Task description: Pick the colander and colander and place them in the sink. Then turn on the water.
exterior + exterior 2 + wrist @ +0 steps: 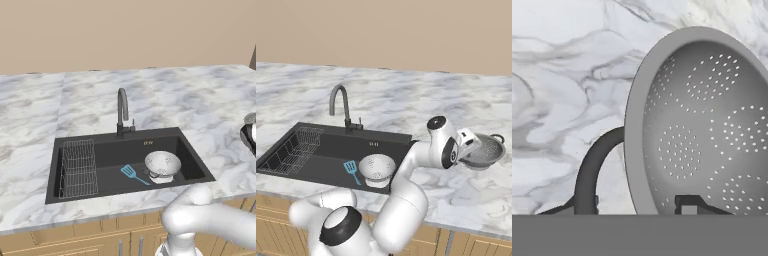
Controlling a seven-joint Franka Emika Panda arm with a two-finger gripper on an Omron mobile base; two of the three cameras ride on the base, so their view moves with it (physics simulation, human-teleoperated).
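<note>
Step in hand: lift grey colander off marble counter, carry left to sink.

Gripper straddles colander rim, one fingertip inside bowl, other outside by loop handle; jaws look open around rim, though fingertips sit at frame edge.

Keep bowl level, clear sink lip, set down beside white colander, avoid blue spatula and tap.

Fingertips mostly cut off. Far side of grey colander cut off in hand view.
</note>
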